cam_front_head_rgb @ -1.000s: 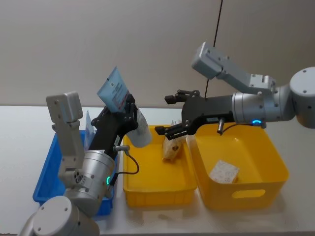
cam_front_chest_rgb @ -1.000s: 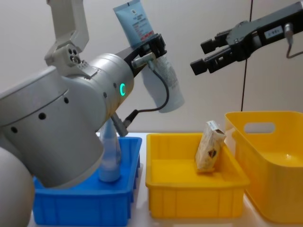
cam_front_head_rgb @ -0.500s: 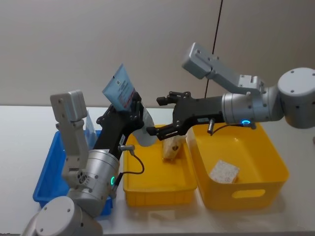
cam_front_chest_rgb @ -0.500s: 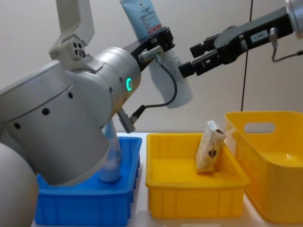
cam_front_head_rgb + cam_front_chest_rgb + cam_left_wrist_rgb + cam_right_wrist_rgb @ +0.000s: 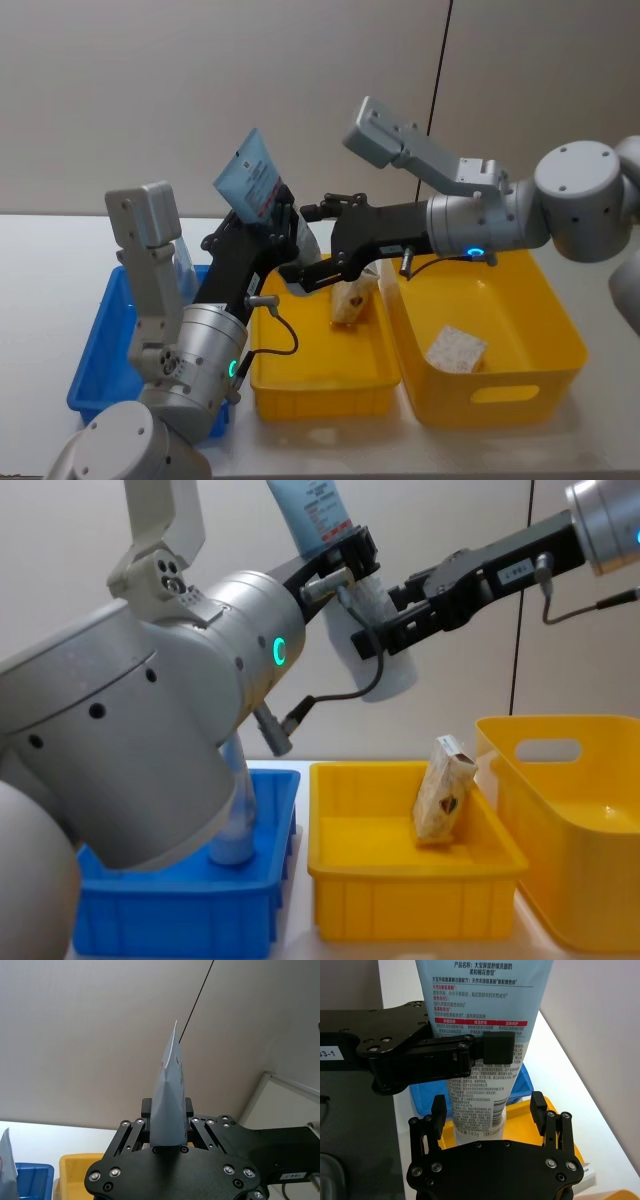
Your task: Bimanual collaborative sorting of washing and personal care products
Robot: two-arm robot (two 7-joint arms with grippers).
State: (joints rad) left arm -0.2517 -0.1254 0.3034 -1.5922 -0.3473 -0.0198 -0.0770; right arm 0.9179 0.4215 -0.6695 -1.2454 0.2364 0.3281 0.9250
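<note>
Taking the middle yellow bin [image 5: 320,375] as the landmark, the sort looks partly done: the cream carton [image 5: 350,300] with its dark emblem leans upright inside that bin against its right wall, the small grey-white carton [image 5: 455,350] lies in the second yellow bin [image 5: 520,390] just to the right of it, and the pale bluish bottle [image 5: 232,815] stands in the blue bin [image 5: 180,920] just to the left of it. What remains in hand is the pale blue-white squeeze tube, held high in the air above the left rear of the middle bin; the left gripper [image 5: 262,228] has its fingers clamped on the tube's middle, flat sealed end up and rounded end hanging down. The right gripper [image 5: 318,245] reaches in from the right, above the middle bin, with its fingers spread to either side of the tube's lower end and not visibly touching it, as the right wrist view shows. By my reading this is a hand-over about to be made: the right fingers have yet to close, the left has yet to let go, and the tube has yet to reach a bin
</note>
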